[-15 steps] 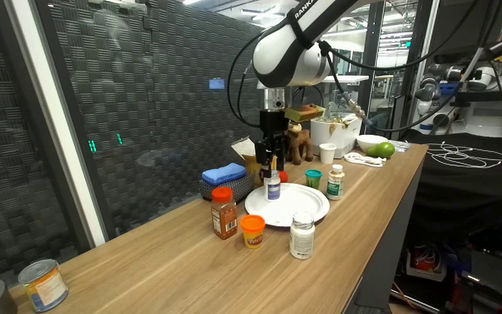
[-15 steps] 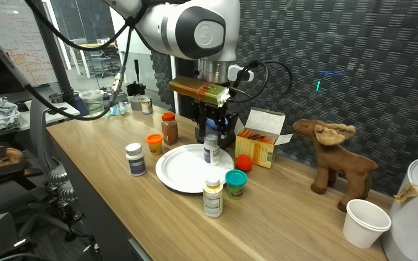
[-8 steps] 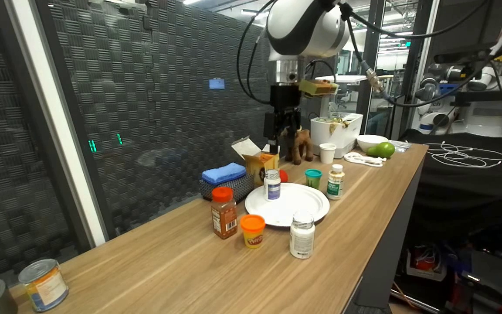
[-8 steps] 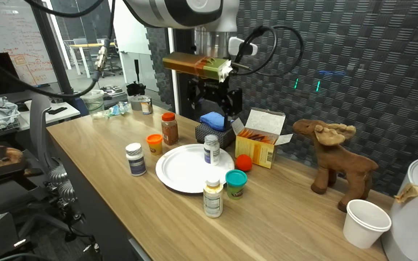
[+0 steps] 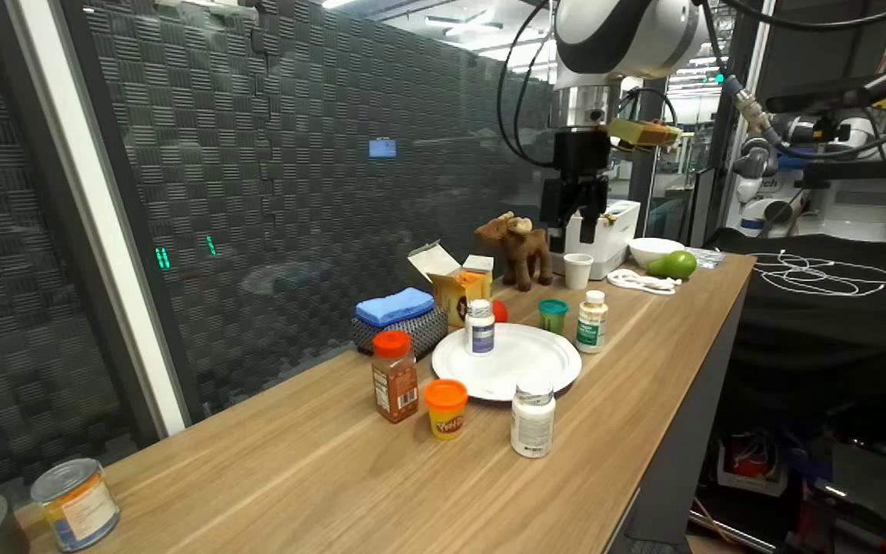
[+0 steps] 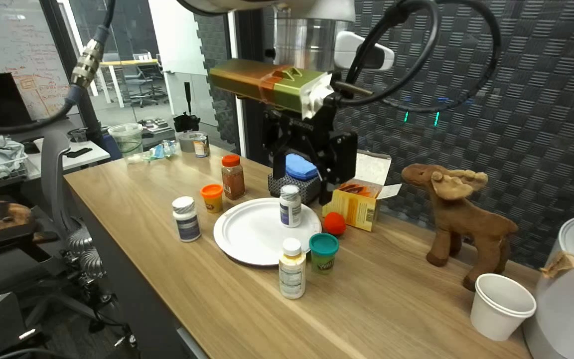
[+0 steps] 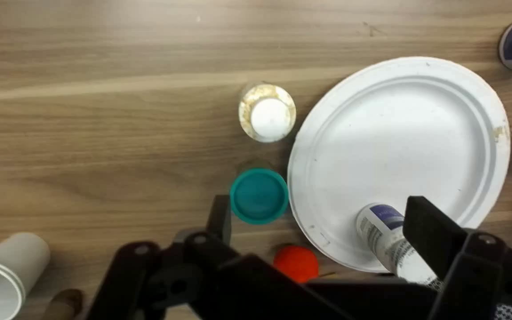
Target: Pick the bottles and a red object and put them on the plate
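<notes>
White round plate lies on the wood-grain tabletop, between its open long edge and the long edge by the dark patterned wall. On the plate, near the rim on the wall side, stands one white plastic bottle with a purple-blue label. Orientation: cap up, long axis vertical. The wrist view shows it slanting; I read that as viewing angle.

Status, judged from where I stand: one placement made, next pick not begun. The claw hangs above the items with its fingers spread wide and has hold of nothing.

Items off the plate:
1. Cream bottle with a white cap and a green label: just beside the plate; upright, axis vertical.
2. White bottle with a dark blue label: near the open long edge; same orientation.
3. Clear bottle with red-brown contents and an orange-red cap: near the wall-side edge; upright, axis vertical.
4. Bright red ball, presumably the red object: just beside the plate; no long axis to align.

Next move: select one of these; which one, I cannot tell. Centre the claw over it, descend vertically, then close. At the cream bottle, keep the near finger off the green tub with a teal lid, just beside it. At the ball, bring both fingers in evenly; it would likely roll.
</notes>
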Action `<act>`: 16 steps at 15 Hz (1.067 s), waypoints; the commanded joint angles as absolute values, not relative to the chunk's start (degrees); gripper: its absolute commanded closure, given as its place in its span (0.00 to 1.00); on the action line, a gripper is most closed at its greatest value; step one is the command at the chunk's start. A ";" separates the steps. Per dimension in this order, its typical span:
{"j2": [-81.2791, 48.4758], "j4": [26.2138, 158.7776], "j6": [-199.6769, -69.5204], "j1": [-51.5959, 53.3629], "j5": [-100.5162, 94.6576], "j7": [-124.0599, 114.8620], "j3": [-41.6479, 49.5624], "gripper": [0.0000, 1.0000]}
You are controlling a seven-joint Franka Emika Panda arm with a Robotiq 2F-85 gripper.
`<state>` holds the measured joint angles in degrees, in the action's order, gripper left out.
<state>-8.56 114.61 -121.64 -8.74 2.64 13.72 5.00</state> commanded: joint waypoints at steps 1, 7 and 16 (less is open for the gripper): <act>-6.36 118.35 -122.16 -9.43 2.69 14.34 6.32 0.00; -7.70 119.62 -122.02 -9.00 1.23 13.59 6.63 0.00; -11.81 118.82 -122.66 -8.52 -0.77 13.72 6.18 0.00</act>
